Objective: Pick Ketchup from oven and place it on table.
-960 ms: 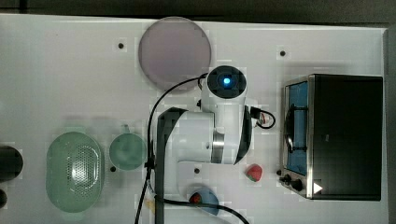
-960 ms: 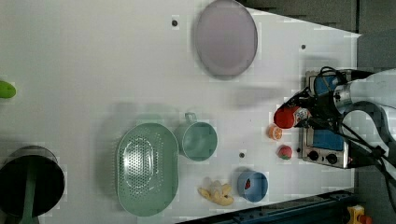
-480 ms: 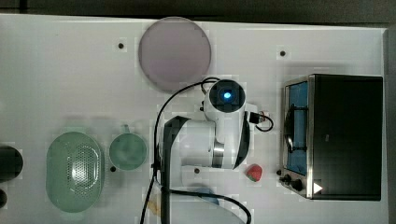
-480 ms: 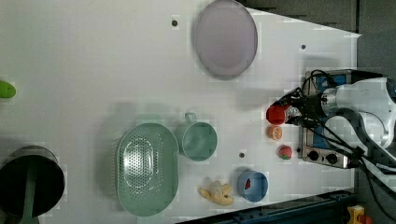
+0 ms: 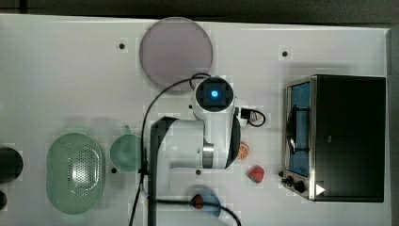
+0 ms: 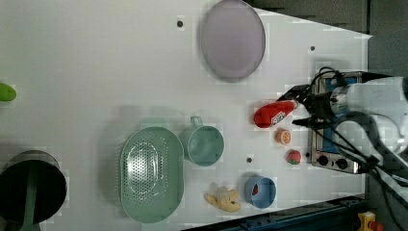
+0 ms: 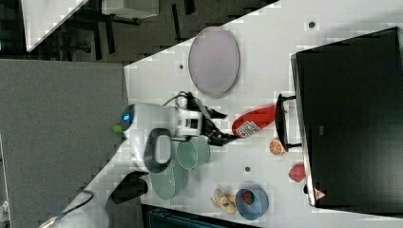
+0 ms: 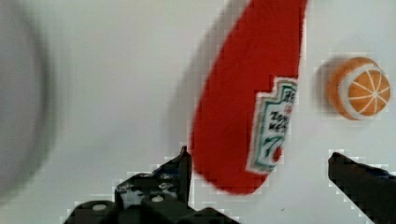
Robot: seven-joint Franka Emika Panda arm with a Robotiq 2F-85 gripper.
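1. The wrist view shows the hand (image 8: 259,186) spread wide, its two dark fingers (image 8: 159,184) standing either side of the ketchup's (image 8: 247,98) base without gripping it; the bottle is released and lies on its side on the white tabletop (image 8: 116,93).
2. In the top view the white arm covers the bottle; the left and right views show it lying free, between the hand and the oven (image 7: 351,118) in the right view.
3. In the left view the ketchup (image 6: 273,113) lies just in front of the hand (image 6: 302,111), its narrow end towards the fingers.
4. The label is white with a green edge and dark lettering, too blurred to read. The oven's corner carries a small white triangle mark in the top view.
5. An orange slice (image 8: 358,87) lies just beside the bottle, apart from it; a strawberry (image 6: 293,157) lies farther from the hand, near the oven knobs.
6. A blue bowl (image 6: 262,195), well away from the hand, holds a small red item. The green cup (image 6: 206,144) and colander (image 6: 151,175) look empty, as does the round plate (image 6: 233,38).
7. The oven door (image 5: 299,127) stands shut in the top view.
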